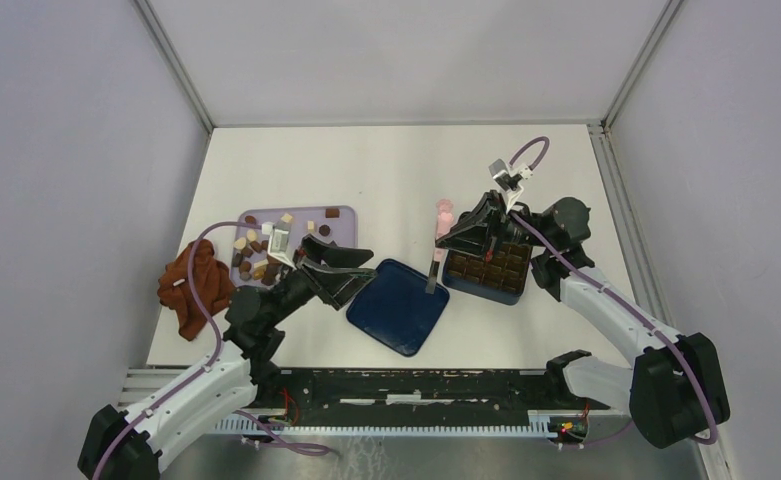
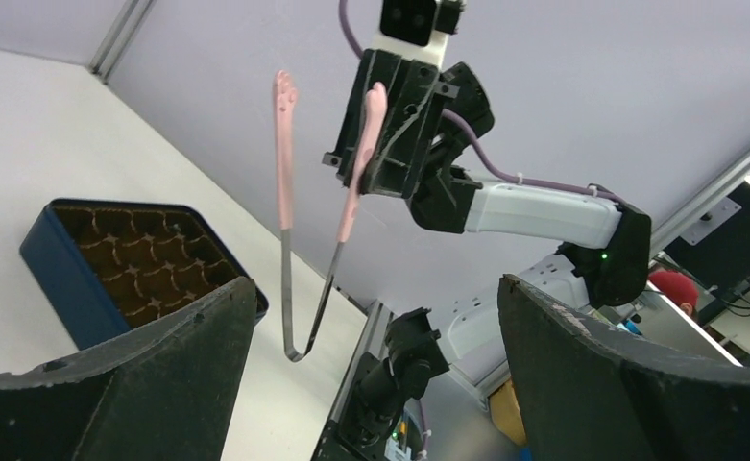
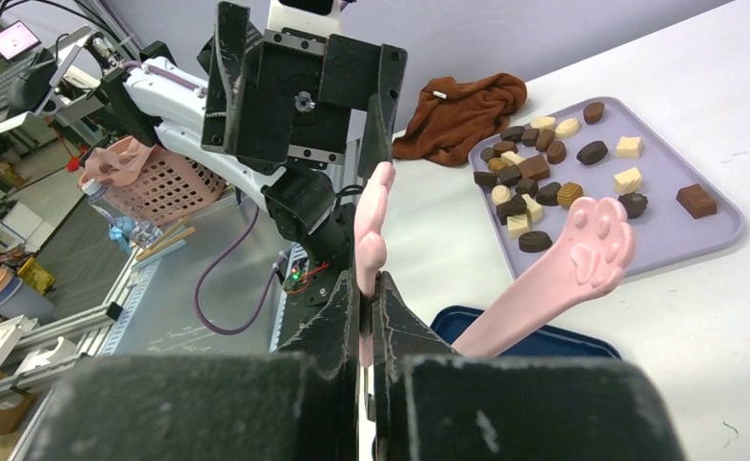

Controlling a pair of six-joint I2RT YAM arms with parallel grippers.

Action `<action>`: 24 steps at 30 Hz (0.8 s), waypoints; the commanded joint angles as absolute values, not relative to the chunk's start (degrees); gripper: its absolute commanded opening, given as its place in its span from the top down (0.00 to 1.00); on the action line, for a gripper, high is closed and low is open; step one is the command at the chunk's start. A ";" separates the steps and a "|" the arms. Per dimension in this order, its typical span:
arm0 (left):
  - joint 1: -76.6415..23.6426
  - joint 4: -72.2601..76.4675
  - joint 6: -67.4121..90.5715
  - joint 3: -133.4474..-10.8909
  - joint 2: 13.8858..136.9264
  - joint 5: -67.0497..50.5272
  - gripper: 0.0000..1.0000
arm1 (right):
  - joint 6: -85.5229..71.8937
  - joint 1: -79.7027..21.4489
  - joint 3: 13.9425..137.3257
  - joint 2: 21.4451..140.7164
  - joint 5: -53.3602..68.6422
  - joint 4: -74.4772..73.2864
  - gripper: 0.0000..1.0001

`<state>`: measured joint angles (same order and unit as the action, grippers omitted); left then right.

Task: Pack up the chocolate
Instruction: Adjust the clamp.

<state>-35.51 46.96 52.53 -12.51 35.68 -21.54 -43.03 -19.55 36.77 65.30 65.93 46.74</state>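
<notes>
1. Chocolate (image 3: 547,192), about 20 loose dark, mid-brown and cream pieces, lies on the lavender tray (image 3: 664,240) at the table's left. A reddish-brown cloth (image 1: 194,285) sits just left of the tray.
2. The left gripper (image 1: 359,275) hangs at the tray's right edge, jaws spread wide and holding nothing. It is the nearer arm, with the pieces just left of and behind it.
3. The blue lid (image 1: 398,305) lies flat between the 2 arms.
4. The right gripper (image 3: 369,288) is clamped on only 1 leg of the pink tongs (image 1: 434,255). The other leg springs free, with the paw tips up and the steel bend hanging down.
5. The blue box (image 2: 59,279) sits rightmost, its cells apparently empty. The chocolate lies well left of these jaws, so I judge the tongs need regripping first.
</notes>
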 commanded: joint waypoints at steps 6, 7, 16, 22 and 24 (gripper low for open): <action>-35.93 47.12 51.42 -15.37 36.66 -24.64 0.00 | -47.09 -18.98 36.39 63.87 64.21 51.73 1.00; -36.01 45.06 49.49 -15.96 36.42 -24.82 0.00 | -47.89 -18.98 36.24 63.81 64.16 52.49 1.00; -41.10 49.68 43.47 -11.61 37.05 -14.13 0.00 | -52.24 -18.97 35.51 65.09 63.28 56.75 1.00; -47.46 55.54 39.18 -12.60 44.22 -9.05 0.00 | -56.42 -19.07 35.27 66.59 62.99 61.58 1.00; -48.62 58.26 39.44 -13.40 47.61 -8.82 0.00 | -57.30 -19.07 35.25 66.80 63.02 62.47 1.00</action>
<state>-46.17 50.52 44.31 -11.84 42.87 -12.95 -53.82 -19.31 35.48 66.30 64.07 56.12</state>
